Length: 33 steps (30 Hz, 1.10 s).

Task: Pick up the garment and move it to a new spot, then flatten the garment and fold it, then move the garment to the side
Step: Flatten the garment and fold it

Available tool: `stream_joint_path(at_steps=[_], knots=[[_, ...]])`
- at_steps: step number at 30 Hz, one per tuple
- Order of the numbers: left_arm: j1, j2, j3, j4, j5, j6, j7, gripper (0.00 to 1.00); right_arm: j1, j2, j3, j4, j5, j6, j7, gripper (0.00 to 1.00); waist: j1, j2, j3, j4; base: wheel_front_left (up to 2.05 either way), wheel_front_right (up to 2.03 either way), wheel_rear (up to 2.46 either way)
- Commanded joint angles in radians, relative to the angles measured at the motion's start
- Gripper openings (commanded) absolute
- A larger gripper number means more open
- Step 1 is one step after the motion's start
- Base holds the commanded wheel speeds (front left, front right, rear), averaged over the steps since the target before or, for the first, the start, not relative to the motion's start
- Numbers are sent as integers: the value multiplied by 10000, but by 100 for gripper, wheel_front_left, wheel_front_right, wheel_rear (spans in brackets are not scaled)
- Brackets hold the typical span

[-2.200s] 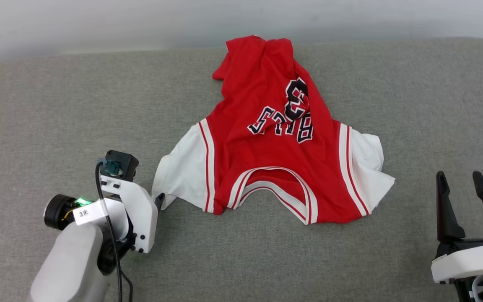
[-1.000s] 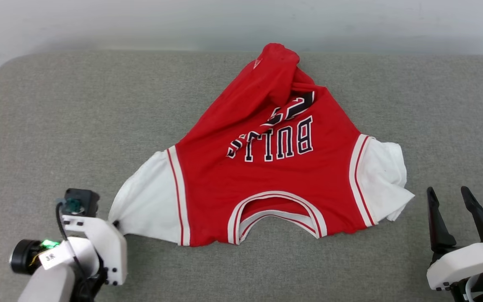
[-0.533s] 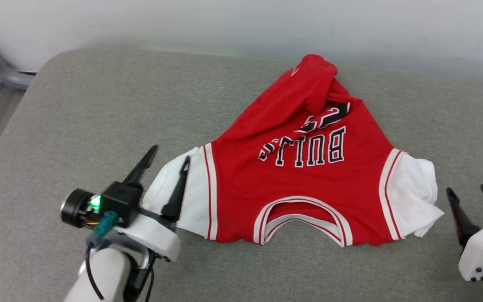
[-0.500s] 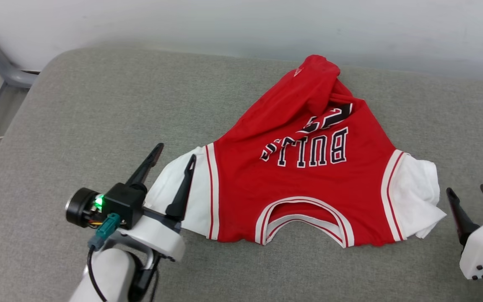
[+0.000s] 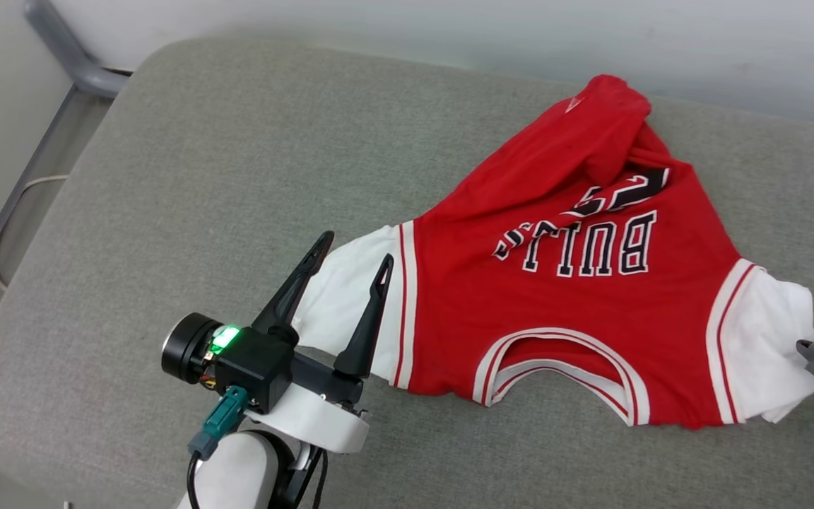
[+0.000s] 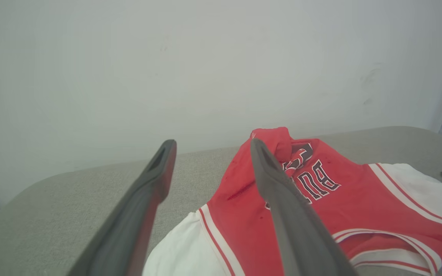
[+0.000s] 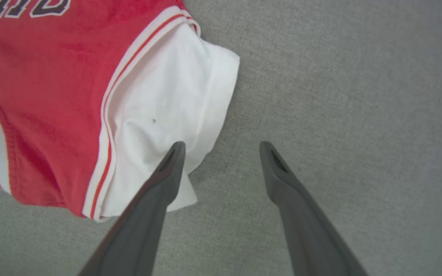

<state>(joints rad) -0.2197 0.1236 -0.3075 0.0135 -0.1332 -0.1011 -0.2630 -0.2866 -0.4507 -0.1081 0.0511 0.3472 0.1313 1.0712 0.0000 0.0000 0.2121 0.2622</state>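
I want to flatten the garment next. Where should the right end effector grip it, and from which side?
I would grip the white sleeve of the garment at its loose outer corner, coming from the right, low over the grey cushion. That corner lies free beyond the red body, and the open right end effector hovers there.

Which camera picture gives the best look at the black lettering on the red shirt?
The head view: the lettering reads BULLS upside down, its last letters broken up by a fold. The left wrist view shows a few letters beside a dark finger; the right wrist view catches a sliver at its top edge.
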Motion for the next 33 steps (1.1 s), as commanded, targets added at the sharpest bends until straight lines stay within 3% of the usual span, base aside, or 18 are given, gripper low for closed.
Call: stream_joint_path(at_steps=[1,7,16,17,18,20,28,33], knots=[[-45,-29,49,5,67,-43,-21,100,-203,-72,44,115,-16,-11,96,100,0,0,164,178,0,0,0],[-153,-229,136,36,105,-186,-22,100,-365,6,168,934,-277,-11,71,100,0,0,535,562,0,0,0],[-208,-335,199,226,163,-275,-23,100,-226,505,836,2603,-460,7,-990,100,0,0,758,760,0,0,0],[-213,-344,209,243,175,-272,-23,100,-171,488,1020,2718,-382,9,-1021,45,0,0,751,748,0,0,0],[-217,-357,215,264,187,-269,-23,100,-141,447,1143,2818,-304,10,-1079,2,0,0,735,731,0,0,0],[-217,-367,240,309,212,-279,-23,100,-80,162,1376,2919,-256,7,-1197,0,0,0,664,675,0,0,0],[-93,-321,298,413,289,-292,-23,100,-91,-2020,2210,2617,85,-16,-1602,0,0,0,354,286,0,0,0],[-142,-266,66,505,173,-299,-23,100,-68,-3719,2878,2549,253,-14,-1909,0,0,0,303,141,0,0,0]])
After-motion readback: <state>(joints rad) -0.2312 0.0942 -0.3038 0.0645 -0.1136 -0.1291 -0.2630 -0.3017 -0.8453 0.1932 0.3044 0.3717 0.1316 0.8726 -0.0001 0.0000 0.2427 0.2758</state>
